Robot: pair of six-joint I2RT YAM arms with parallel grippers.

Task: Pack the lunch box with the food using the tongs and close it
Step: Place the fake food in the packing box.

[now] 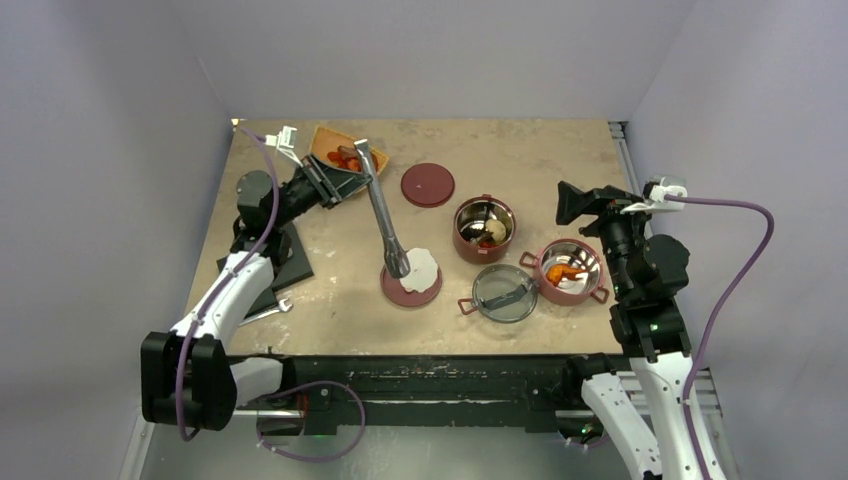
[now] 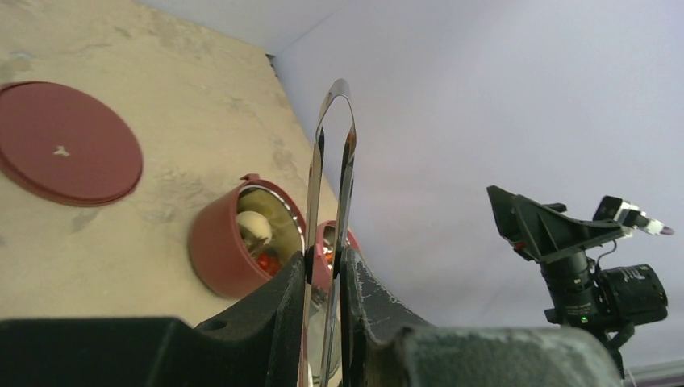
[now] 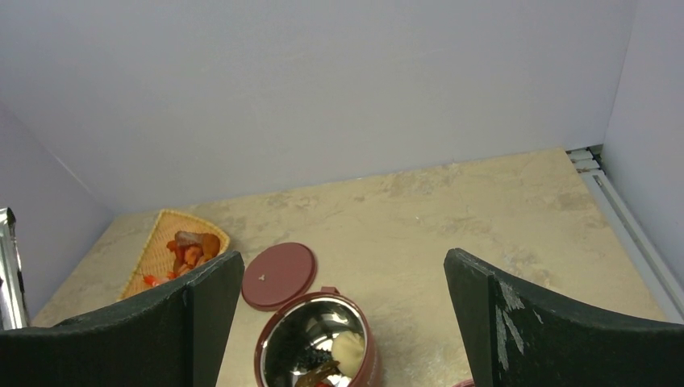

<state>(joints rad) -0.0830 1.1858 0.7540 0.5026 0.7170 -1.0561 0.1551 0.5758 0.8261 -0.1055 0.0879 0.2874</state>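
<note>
— One white slice (image 1: 424,268), centre frame, held in the tongs above a dark-red lid (image 1: 400,293). Handling?
— Light, thin, probably slippery: pinch its rim. Left gripper (image 1: 345,183) clamps the tongs (image 1: 380,205), squeezed narrow, tips on it; right gripper (image 3: 343,266) gapes empty.

On my feed the blotchy tan tabletop (image 1: 540,160) is mottled all over. Round steel-lined bowl (image 1: 485,228) and its twin bowl (image 1: 572,270): dark red outside, shiny silver inside, matching the flat disc lid (image 1: 428,185). Long metal tongs (image 1: 382,210) are mirror-silver, woven fan-shaped tray (image 1: 322,137) orange, flat round slice (image 1: 422,268) white.
</note>
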